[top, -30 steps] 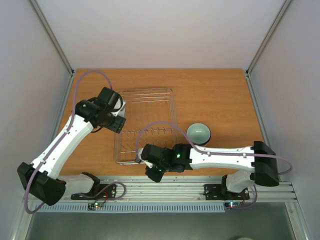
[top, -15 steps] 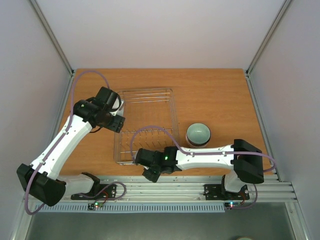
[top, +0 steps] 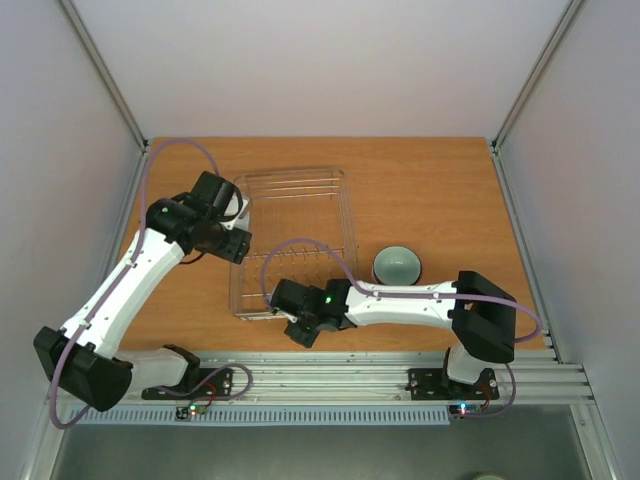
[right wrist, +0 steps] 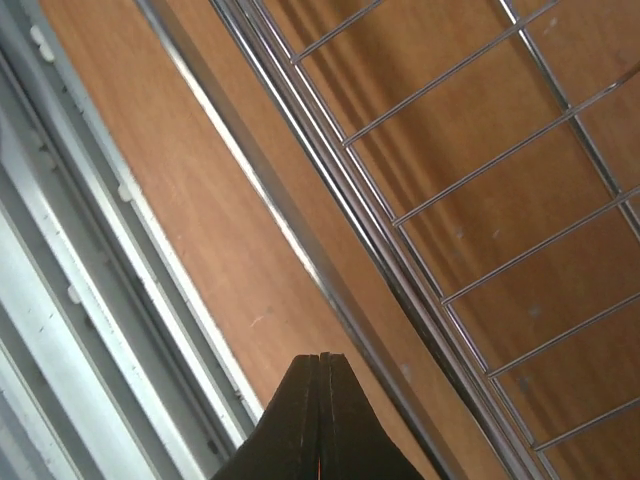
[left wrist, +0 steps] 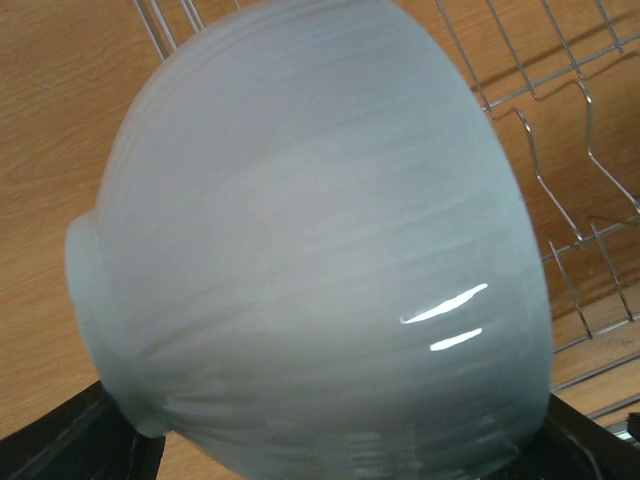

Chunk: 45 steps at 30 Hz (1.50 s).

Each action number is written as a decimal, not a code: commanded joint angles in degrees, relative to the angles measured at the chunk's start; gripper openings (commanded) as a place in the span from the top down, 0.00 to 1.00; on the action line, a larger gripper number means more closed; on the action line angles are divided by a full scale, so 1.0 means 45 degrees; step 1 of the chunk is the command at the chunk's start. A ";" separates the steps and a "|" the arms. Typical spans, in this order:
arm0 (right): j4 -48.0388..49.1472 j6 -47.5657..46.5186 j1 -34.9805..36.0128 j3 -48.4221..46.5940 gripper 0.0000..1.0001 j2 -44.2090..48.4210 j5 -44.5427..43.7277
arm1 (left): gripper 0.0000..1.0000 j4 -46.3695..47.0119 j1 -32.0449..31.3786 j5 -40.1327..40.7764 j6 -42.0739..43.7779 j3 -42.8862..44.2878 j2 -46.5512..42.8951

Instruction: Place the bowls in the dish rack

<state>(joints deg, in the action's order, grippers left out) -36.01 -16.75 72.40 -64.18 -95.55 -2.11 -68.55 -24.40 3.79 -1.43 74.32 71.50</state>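
Note:
The dish rack (top: pixel 346 215), a silver wire basket, lies in the middle of the wooden table. My left gripper (top: pixel 236 224) is at its left rim, shut on a pale whitish-green bowl (left wrist: pixel 310 250) that fills the left wrist view, with rack wires (left wrist: pixel 590 130) behind it. The bowl shows as a white patch in the top view (top: pixel 234 205). A second pale green bowl (top: pixel 398 266) stands upright on the table just right of the rack. My right gripper (top: pixel 300 328) is shut and empty (right wrist: pixel 321 358), low over the table beside the rack's front left rim (right wrist: pixel 400 290).
An aluminium rail (top: pixel 350 380) runs along the table's near edge, close behind my right gripper, and shows at the left of the right wrist view (right wrist: pixel 90 270). Grey walls with metal posts enclose the table on three sides.
My right gripper has moved down and forward to the rack's front left rim. The rack has shifted slightly away and turned. My left gripper holds the bowl nearly still.

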 commanded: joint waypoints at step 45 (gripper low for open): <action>0.4999 -0.0410 -0.2021 0.1549 0.80 0.3131 0.4134 | 1.00 0.0927 -0.0089 0.1114 -0.0409 0.2044 0.2174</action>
<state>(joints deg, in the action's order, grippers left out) -17.96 -21.37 63.26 -60.73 -88.47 13.23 -67.72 -24.43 5.76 -2.57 80.95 80.34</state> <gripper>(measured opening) 0.163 0.730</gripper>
